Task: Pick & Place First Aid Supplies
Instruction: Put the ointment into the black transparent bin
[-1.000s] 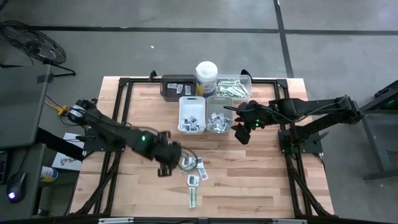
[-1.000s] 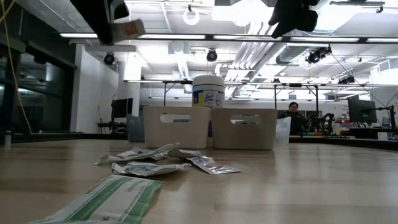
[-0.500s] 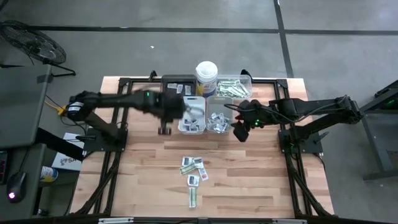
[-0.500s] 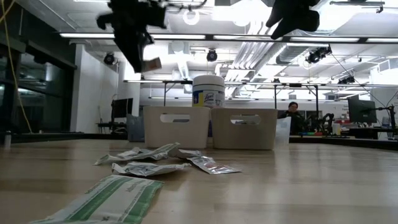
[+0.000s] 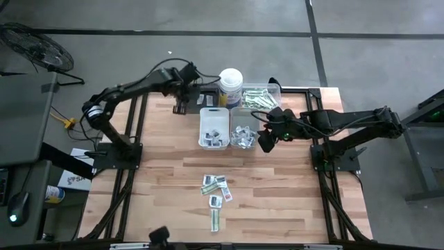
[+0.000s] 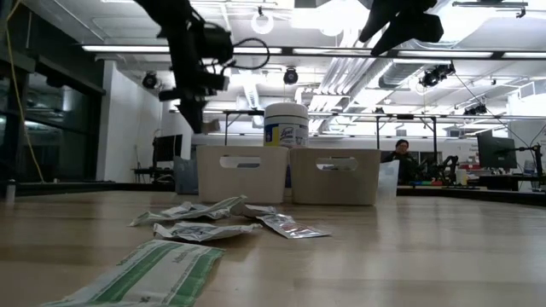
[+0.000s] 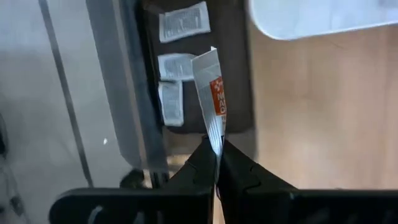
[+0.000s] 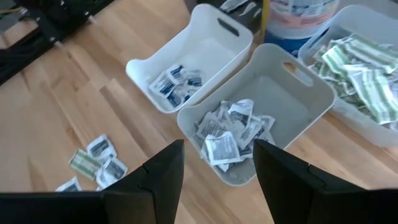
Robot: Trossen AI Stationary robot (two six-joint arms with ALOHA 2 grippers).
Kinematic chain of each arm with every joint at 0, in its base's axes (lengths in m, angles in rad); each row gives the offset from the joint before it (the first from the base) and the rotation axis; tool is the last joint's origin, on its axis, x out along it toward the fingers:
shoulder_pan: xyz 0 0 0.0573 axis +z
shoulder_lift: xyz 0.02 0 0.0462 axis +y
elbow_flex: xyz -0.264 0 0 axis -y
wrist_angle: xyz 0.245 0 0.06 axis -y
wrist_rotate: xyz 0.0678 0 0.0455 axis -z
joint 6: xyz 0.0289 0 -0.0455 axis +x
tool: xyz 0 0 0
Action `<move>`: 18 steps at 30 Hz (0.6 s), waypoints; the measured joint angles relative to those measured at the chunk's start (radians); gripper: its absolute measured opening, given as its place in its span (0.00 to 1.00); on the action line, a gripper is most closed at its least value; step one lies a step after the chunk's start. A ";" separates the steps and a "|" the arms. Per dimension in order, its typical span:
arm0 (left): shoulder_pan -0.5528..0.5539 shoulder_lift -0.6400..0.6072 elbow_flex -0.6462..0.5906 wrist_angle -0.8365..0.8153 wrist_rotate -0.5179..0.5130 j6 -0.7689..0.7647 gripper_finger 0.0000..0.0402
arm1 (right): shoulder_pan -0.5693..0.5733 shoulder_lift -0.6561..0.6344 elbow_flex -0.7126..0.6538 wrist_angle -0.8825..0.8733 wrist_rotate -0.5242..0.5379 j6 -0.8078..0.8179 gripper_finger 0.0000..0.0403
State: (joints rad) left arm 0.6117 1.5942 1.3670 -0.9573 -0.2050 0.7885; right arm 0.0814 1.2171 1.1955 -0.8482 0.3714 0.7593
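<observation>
Now holding a white sachet [image 7: 211, 93] pinched in left gripper [image 7: 217, 163] above dark tray [image 7: 239, 74], carried over from the table pile [image 5: 216, 191]; release seeming next. Waiting with spread fingers: right gripper [image 8: 214, 163].

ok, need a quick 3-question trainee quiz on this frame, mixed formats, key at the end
1. True or false: the left gripper is shut on a packet with an orange mark above the dark tray.
2. Multiple choice: the right gripper hangs open over which container? A) the grey bin of crumpled sachets B) the white canister C) the clear tray of green strips
3. Fill in: the loose packets left on the table lie on the ____ side of the two bins, toward the front edge.

Key: 1 true; 2 A; 3 near
</observation>
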 joint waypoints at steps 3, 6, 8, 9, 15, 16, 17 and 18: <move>0.055 0.043 0.000 0.058 0.060 0.059 0.00 | 0.000 0.000 0.000 0.000 0.023 0.007 0.46; 0.091 0.086 0.000 0.106 0.087 0.092 0.00 | 0.000 0.000 0.000 0.000 0.045 0.011 0.46; 0.108 0.110 0.000 0.136 0.091 0.106 0.00 | 0.000 0.000 0.000 0.000 0.062 0.011 0.46; 0.114 0.123 0.001 0.151 0.097 0.108 0.00 | 0.000 0.000 0.000 0.000 0.068 0.013 0.46; 0.131 0.182 0.000 0.175 0.110 0.157 0.00 | -0.001 0.000 0.000 0.000 0.098 0.027 0.46; 0.130 0.190 0.000 0.176 0.113 0.170 0.00 | -0.001 0.000 0.000 0.000 0.098 0.030 0.46; 0.128 0.196 0.000 0.178 0.113 0.180 0.00 | -0.002 0.000 0.000 0.000 0.098 0.033 0.46; 0.128 0.201 0.000 0.180 0.115 0.187 0.00 | -0.002 0.000 0.000 0.000 0.098 0.040 0.46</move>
State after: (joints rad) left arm 0.7395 1.7950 1.3671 -0.7776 -0.0905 0.9751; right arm 0.0799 1.2171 1.1954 -0.8478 0.4690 0.7991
